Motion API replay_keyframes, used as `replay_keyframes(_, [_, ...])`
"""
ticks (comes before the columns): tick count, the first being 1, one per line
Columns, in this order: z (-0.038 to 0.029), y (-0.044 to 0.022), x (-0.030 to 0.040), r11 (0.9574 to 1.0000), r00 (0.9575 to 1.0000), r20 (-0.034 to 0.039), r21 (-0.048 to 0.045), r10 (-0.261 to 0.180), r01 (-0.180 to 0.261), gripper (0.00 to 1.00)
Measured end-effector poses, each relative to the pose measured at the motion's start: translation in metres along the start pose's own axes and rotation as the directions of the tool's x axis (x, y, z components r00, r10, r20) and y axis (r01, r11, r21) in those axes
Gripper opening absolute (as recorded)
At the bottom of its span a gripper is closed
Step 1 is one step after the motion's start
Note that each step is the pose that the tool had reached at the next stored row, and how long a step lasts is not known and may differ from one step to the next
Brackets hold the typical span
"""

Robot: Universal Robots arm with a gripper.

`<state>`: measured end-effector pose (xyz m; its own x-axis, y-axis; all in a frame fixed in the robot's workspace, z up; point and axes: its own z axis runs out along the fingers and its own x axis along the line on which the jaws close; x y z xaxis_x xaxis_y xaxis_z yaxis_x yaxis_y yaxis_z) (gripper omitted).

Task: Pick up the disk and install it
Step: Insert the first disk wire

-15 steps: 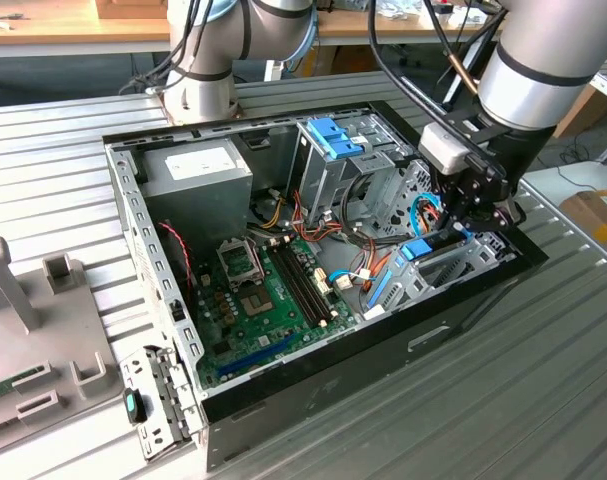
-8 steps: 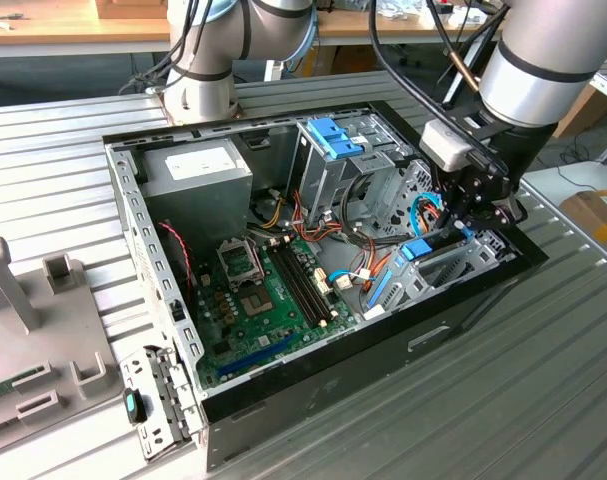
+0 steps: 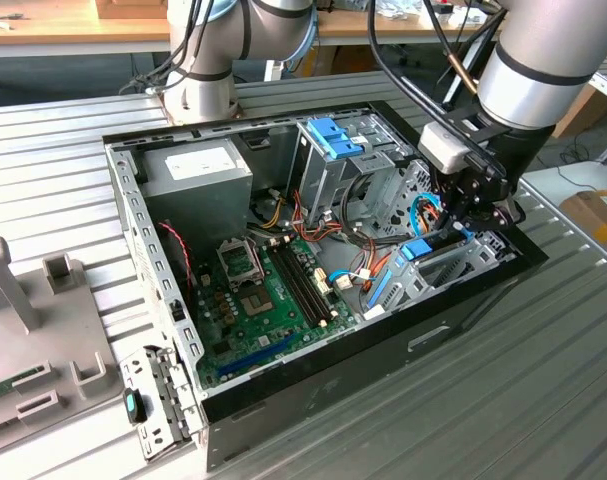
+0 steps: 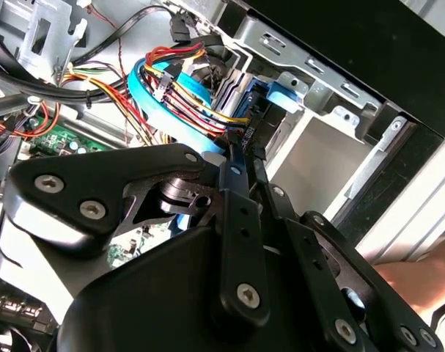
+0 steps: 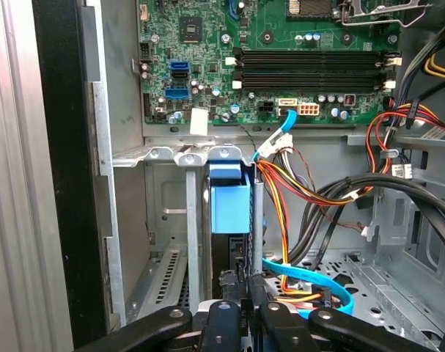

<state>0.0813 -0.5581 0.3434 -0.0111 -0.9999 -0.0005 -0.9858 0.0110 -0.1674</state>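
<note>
Blue plastic rails and an end tab frame the disk (image 3: pixel 420 262), which is seen standing on edge in a metal bay slot at the exterior view's right end of the open computer case (image 3: pixel 313 395). In the first wrist view its blue tab (image 5: pixel 229 207) faces the motherboard (image 5: pixel 281 59). The gripper (image 5: pixel 240 312) is closed narrowly over the disk's far edge; its jaws are opening. The disk is judged rigid, moderately heavy and shock-sensitive, best held by its rails. The case is laid on a ribbed metal table (image 3: pixel 483 420); wooden benches are seen beyond.
</note>
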Motion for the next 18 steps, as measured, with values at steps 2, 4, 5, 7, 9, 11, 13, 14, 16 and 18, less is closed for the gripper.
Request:
replay_keyframes(2, [0.0001,0.0000,-0.0001,1.0000,1.0000,0.0006,0.0001,-0.005,0.005,0.16])
replay_keyframes(4, [0.0001,0.0000,0.0000,0.9999,0.9999,0.0021,0.0001,-0.015,0.015,0.16])
replay_keyframes(5, [0.0001,0.0000,0.0000,0.9997,0.9997,0.0027,0.0001,-0.023,0.023,0.16])
replay_keyframes(7, [0.0001,0.0000,0.0000,0.9995,0.9995,0.0032,0.0001,-0.030,0.030,0.16])
replay_keyframes(9, [0.0002,0.0000,0.0000,0.9995,0.9995,0.0032,0.0001,-0.031,0.031,0.16])
replay_keyframes(11, [0.0001,0.0000,0.0000,0.9995,0.9995,0.0035,0.0001,-0.031,0.031,0.16])
replay_keyframes(13, [-0.0004,-0.0001,0.0000,0.9995,0.9995,0.0042,0.0001,-0.031,0.031,0.16])
replay_keyframes(14, [-0.0004,-0.0001,0.0000,0.9995,0.9995,0.0041,0.0001,-0.031,0.031,0.16])
replay_keyframes(16, [-0.0006,-0.0002,0.0008,0.9995,0.9995,0.0037,0.0001,-0.031,0.031,0.16])
replay_keyframes(18, [-0.0004,-0.0001,0.0015,0.9996,0.9996,0.0034,0.0001,-0.028,0.028,0.16])
